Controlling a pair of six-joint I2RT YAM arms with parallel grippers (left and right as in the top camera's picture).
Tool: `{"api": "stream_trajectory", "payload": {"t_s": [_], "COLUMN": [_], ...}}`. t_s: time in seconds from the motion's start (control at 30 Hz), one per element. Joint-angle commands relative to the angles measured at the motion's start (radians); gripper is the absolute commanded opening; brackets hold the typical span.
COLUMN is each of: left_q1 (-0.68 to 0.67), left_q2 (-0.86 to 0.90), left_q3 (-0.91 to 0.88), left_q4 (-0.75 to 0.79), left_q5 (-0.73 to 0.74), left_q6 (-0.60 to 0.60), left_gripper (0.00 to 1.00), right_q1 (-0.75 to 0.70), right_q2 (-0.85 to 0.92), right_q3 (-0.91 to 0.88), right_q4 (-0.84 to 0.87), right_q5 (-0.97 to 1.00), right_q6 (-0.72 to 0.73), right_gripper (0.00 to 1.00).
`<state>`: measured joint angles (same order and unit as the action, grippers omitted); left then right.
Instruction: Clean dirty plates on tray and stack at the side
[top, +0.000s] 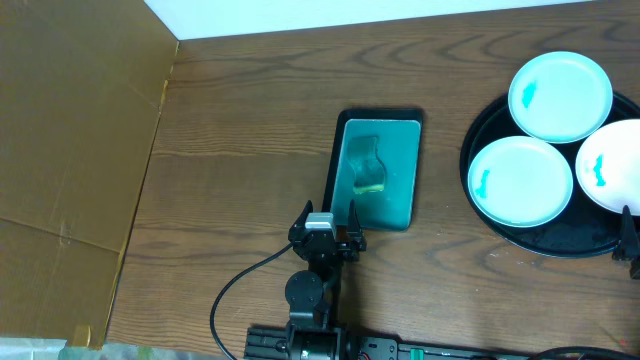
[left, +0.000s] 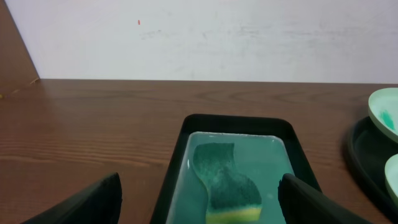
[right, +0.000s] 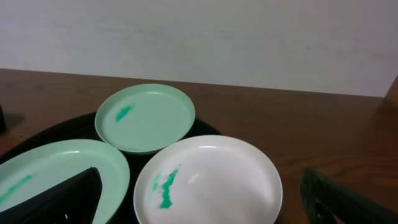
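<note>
All three plates (top: 520, 180) lie on the black tray (top: 545, 240), each showing a turquoise smear, and none is stacked at the side, so I judge the task to be at its opening step: fetching the cleaning tool. The nearest plate (right: 208, 180) sits straight ahead of the right gripper (right: 208, 202), framed between its widely spread jaws, which hold nothing. The other two plates lie further ahead and to the left of those jaws. The left gripper (top: 327, 225) is well apart from the plates, and its jaws are likewise spread wide and empty. Just ahead of them, centred in the gap, lies a green-and-yellow sponge (left: 227, 186) in the small teal tray (left: 233, 119). It lies lengthwise along the line of approach. The next move probably calls for the left gripper to go forward and down over the tray's near wall. It would then close across the sponge's narrow waist, so that the sponge can be carried to a plate.
</note>
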<state>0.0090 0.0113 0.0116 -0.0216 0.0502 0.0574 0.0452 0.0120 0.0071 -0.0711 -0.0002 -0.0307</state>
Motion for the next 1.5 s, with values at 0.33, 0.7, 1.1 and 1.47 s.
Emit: {"api": "stream_trajectory", "payload": {"t_s": [0.33, 0.7, 1.1, 1.47], "left_q1": [-0.007, -0.007, -0.007, -0.007], "left_q2": [0.007, 0.007, 0.008, 0.008], "left_q3": [-0.008, -0.008, -0.008, -0.003], "left_q4": [-0.048, -0.048, 0.013, 0.586], "left_q5": [-0.013, -0.013, 0.082, 0.671], "left_q6": [0.017, 0.017, -0.060, -0.472], "left_gripper": [0.81, 0.81, 0.81, 0.81], "right_q1": [-0.010, -0.010, -0.010, -0.010], "right_q2": [0.000, 0.000, 0.000, 0.000], "right_q3": [-0.002, -0.002, -0.002, -0.002], "right_q4": [-0.004, -0.004, -0.004, -0.004], "right_q5": [-0.001, -0.001, -0.001, -0.001], "right_q6": [-0.008, -0.008, -0.008, -0.008], "right_gripper": [0.99, 0.99, 0.99, 0.99]}}
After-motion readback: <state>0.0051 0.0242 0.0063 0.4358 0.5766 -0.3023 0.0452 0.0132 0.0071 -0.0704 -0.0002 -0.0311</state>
